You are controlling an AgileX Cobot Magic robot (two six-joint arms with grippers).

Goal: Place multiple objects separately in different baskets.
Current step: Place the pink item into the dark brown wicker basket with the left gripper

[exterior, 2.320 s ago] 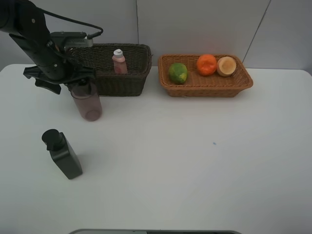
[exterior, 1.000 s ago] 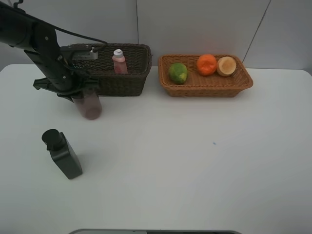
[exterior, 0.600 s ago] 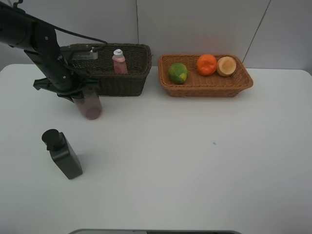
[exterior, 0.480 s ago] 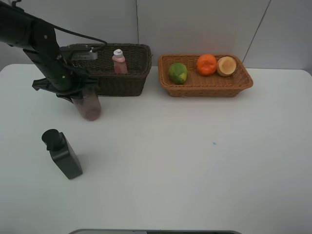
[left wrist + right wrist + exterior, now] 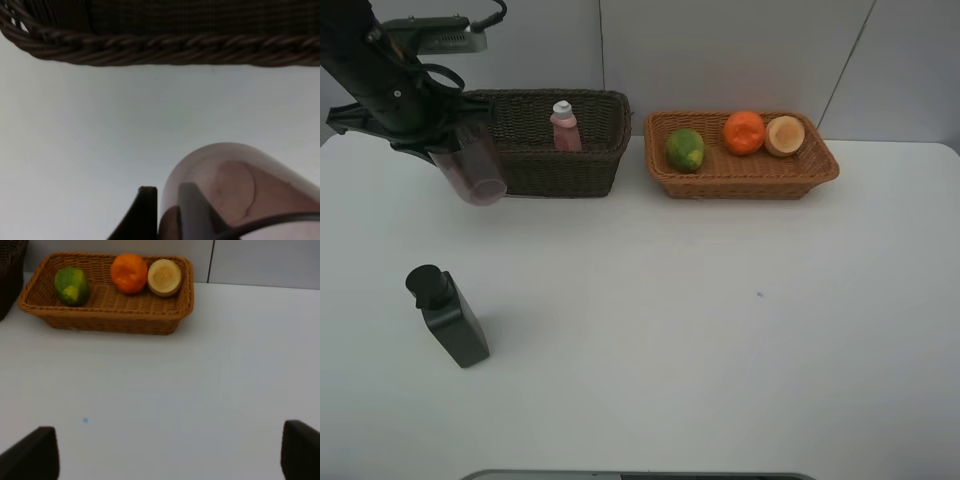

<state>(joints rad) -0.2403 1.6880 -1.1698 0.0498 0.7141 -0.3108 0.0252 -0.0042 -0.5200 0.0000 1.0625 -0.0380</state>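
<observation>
Pump bottle (image 5: 448, 318), black, nearest of all: upright on white table (image 5: 720, 340), front left, well apart from everything else. Right gripper (image 5: 167, 452) visible only from its own wrist camera: two dark fingertips (image 5: 31, 452) spread wide, bare table between, nothing held. Farther back on the left, left gripper (image 5: 442, 140) clamped on translucent pinkish cup (image 5: 472, 168). Cup tilted, base swung forward and rightward, just in front of the left end of dark brown basket (image 5: 570, 165), outside it. Cup base clears the table. From left wrist camera: one dark finger (image 5: 145, 212) against the cup wall, another showing through the plastic, woven basket rim beyond. Inside dark brown basket: small pink bottle (image 5: 564, 127), white cap, upright near the middle. Beside it to the right, a narrow gap apart: orange-tan basket (image 5: 750, 180), shallower. Contents: green-yellow fruit (image 5: 685, 149) at left end, orange (image 5: 744, 132) toward the back, peach-like fruit (image 5: 785, 135) at right, touching the orange. Farthest back: pale wall panels (image 5: 720, 50).
</observation>
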